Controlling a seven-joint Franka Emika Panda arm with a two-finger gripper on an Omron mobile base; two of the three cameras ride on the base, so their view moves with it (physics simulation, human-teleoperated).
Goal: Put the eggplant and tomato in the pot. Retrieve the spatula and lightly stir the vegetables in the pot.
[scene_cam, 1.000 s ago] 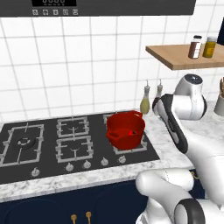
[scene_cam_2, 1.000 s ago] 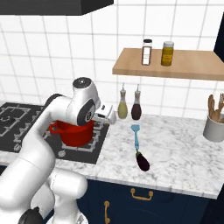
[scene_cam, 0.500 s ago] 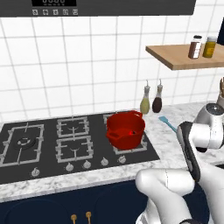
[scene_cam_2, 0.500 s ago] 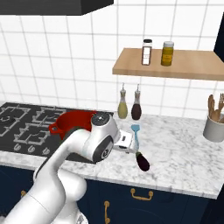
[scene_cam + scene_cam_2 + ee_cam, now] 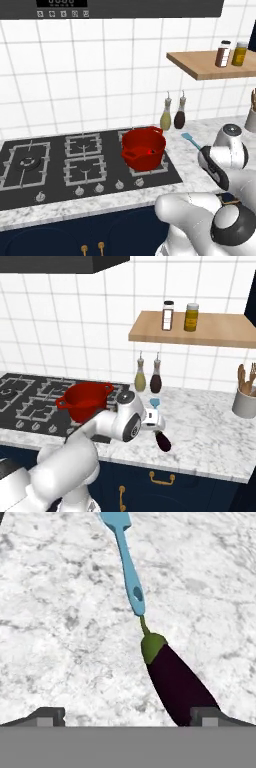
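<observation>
- The gripper (image 5: 127, 716) hung low over the marble counter (image 5: 55, 612), its two dark fingertips (image 5: 49, 715) spread wide apart and holding nothing.
- Right there at the hand, the eggplant (image 5: 175, 679) lay flat on the stone, its dark purple body running in toward the right fingertip; whether the two touched could not be told.
- The eggplant's green cap and thin stem pointed away from the hand, the stem tip just about meeting the end of the spatula (image 5: 127, 562) handle.
- The spatula lay flat too, handle toward the eggplant, light-blue blade farther off, almost in one line with it.
- From the right base view, the eggplant (image 5: 162, 440) sat near the front edge of the counter with the spatula (image 5: 155, 403) peeking out behind the arm's wrist.
- Over on the hob (image 5: 60, 165), the pot (image 5: 144, 148) stood upright on the right front burner, well apart from the eggplant, with something small and red showing inside it.
- At the back, two oil bottles (image 5: 173, 113) stood side by side against the tiled wall, just beyond the spatula (image 5: 191, 141).
- Higher up, a wooden shelf (image 5: 200, 331) carried two jars (image 5: 179, 316), and a utensil holder (image 5: 245, 401) stood at the counter's far right.
</observation>
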